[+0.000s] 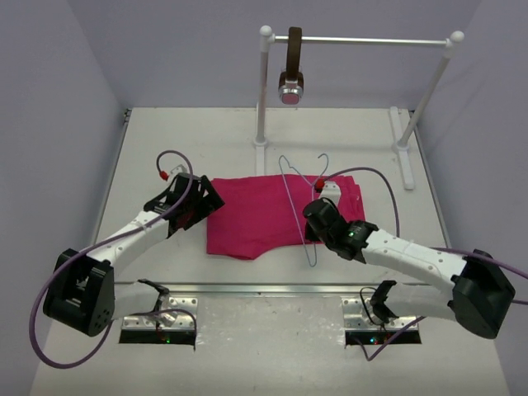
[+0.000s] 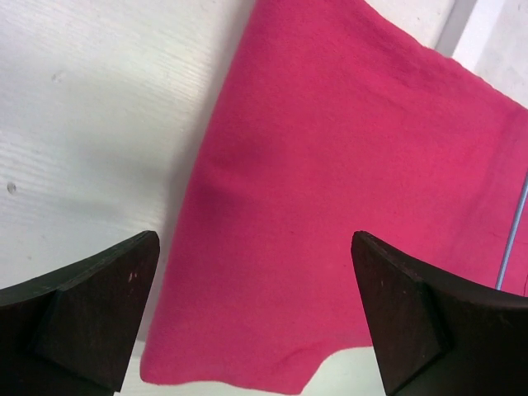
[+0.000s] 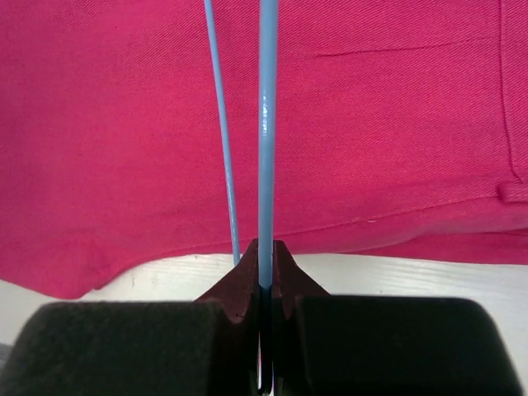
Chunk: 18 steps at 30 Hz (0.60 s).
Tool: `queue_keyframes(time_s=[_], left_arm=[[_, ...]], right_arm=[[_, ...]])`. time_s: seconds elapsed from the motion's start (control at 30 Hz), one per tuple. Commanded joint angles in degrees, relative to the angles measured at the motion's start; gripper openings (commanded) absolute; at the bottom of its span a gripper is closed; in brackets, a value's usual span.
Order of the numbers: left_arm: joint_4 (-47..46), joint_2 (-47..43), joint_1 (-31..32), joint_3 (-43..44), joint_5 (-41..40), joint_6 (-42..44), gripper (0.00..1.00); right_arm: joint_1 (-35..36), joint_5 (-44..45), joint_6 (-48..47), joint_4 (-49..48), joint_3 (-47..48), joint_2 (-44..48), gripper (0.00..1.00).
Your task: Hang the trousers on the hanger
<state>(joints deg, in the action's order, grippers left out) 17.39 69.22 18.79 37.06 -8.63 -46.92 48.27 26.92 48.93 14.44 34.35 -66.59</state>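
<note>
The magenta-pink trousers point(image 1: 264, 213) lie folded flat in the middle of the table. The pale blue hanger point(image 1: 295, 194) is held up over their right half, with its hook toward the rail. My right gripper point(image 1: 310, 221) is shut on one of the hanger's thin wires point(image 3: 267, 124), just off the near hem of the trousers point(image 3: 371, 124); a second wire runs beside it. My left gripper point(image 1: 208, 205) is open above the left edge of the trousers point(image 2: 330, 206), and its dark fingers point(image 2: 91, 305) straddle the cloth with nothing between them. A bit of hanger wire point(image 2: 511, 239) shows at that view's right edge.
A white clothes rail point(image 1: 363, 40) stands at the back of the table point(image 1: 165, 148), with a brown strap ending in a round metallic piece point(image 1: 291, 82) hanging from it. Its feet point(image 1: 406, 157) reach forward at the right. Purple cables loop beside both arms.
</note>
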Motion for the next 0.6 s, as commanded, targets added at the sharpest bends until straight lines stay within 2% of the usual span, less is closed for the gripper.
queue_keyframes(time_s=[0.0,0.17,0.27,0.4,0.53,0.57], left_arm=[[-7.0,4.5,-2.3,0.5,5.8,4.6,1.0],[-9.5,10.4,-2.2,1.2,8.3,6.4,0.97],[-10.2,12.9,-2.3,1.3,10.2,7.2,0.94],[-10.8,14.9,-2.3,0.9,10.1,7.3,0.9],[-11.7,14.2,-2.4,0.1,10.5,7.4,0.82],[-12.1,14.0,-2.4,0.0,11.0,7.5,0.77]], right_arm=[[3.1,13.4,9.9,-6.3,0.5,-4.5,0.0],[7.7,20.7,16.3,-3.2,1.0,-9.6,0.0],[7.9,18.5,16.4,-4.0,1.3,-14.6,0.0],[9.5,17.0,14.5,-6.9,2.3,-16.4,0.0],[11.7,18.8,13.6,-6.5,4.9,-16.3,0.0],[11.8,18.7,13.6,-6.7,5.2,-16.4,0.0]])
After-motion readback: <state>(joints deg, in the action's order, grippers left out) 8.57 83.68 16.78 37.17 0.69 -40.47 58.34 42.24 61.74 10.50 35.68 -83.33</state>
